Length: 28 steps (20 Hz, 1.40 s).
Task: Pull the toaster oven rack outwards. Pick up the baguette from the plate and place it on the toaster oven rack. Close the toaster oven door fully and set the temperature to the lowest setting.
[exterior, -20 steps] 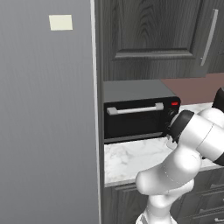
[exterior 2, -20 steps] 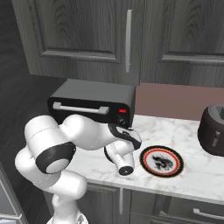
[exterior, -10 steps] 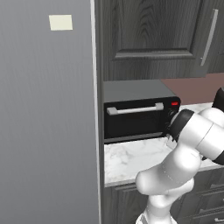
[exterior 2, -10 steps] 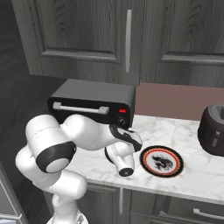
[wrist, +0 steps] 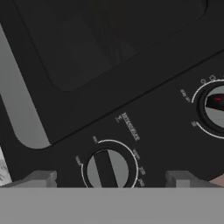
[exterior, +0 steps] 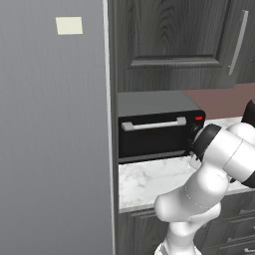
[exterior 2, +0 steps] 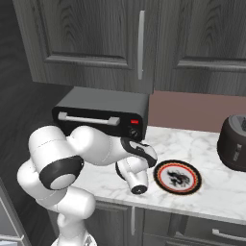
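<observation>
The toaster oven (exterior: pixel 159 107) (exterior 2: pixel 103 103) stands on the marble counter with its door (exterior: pixel 152 142) (wrist: pixel 96 43) shut and the silver bar handle (exterior: pixel 153 124) along its top edge. My gripper (wrist: pixel 109 179) is open right in front of the control panel, its two tips on either side of one black knob (wrist: pixel 107 170). A second knob (wrist: pixel 214 107) sits at the right edge of the hand view. The red light (exterior 2: pixel 134 122) glows above the knobs. The plate (exterior 2: pixel 177 177) lies on the counter to the oven's right. The rack and the baguette are hidden.
A tall grey panel (exterior: pixel 50 124) stands against the oven's left side. Dark upper cabinets (exterior 2: pixel 139 43) hang above. A large dark rounded slot toaster stands at the far right of the counter (exterior 2: pixel 211 197). My own arm (exterior 2: pixel 96 146) curls low in front of the oven.
The arm has shifted very slightly in front of the oven. Nothing else has moved.
</observation>
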{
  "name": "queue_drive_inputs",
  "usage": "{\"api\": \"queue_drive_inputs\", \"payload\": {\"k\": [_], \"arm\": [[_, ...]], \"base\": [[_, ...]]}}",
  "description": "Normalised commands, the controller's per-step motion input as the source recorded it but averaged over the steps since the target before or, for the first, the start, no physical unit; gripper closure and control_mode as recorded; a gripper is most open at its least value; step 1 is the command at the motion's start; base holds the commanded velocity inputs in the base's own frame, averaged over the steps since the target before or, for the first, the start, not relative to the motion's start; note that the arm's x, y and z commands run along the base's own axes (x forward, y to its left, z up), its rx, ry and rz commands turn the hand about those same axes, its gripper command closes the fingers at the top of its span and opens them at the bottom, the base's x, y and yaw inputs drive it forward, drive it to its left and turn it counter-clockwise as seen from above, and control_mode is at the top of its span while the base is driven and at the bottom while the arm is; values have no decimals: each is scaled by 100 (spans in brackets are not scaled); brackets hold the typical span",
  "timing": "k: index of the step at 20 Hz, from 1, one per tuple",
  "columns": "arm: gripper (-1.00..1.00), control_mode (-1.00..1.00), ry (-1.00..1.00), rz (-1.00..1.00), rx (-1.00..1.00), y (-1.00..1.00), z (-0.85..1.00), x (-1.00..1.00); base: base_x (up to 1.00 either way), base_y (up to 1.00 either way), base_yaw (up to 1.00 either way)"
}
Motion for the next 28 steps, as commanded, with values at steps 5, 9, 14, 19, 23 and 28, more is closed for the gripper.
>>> {"api": "queue_drive_inputs", "payload": {"k": [5,9,14,19,23,28], "arm": [[-100,-100,0,0,0,0,1,3],[-100,-100,0,0,0,5,0,8],[-100,-100,0,0,0,7,0,10],[-100,-100,0,0,0,0,0,0],[100,-100,0,0,0,0,0,0],[100,-100,0,0,0,0,0,0]], "base": [[0,0,0],[0,0,0],[0,0,0],[0,0,0],[0,0,0],[0,0,0]]}}
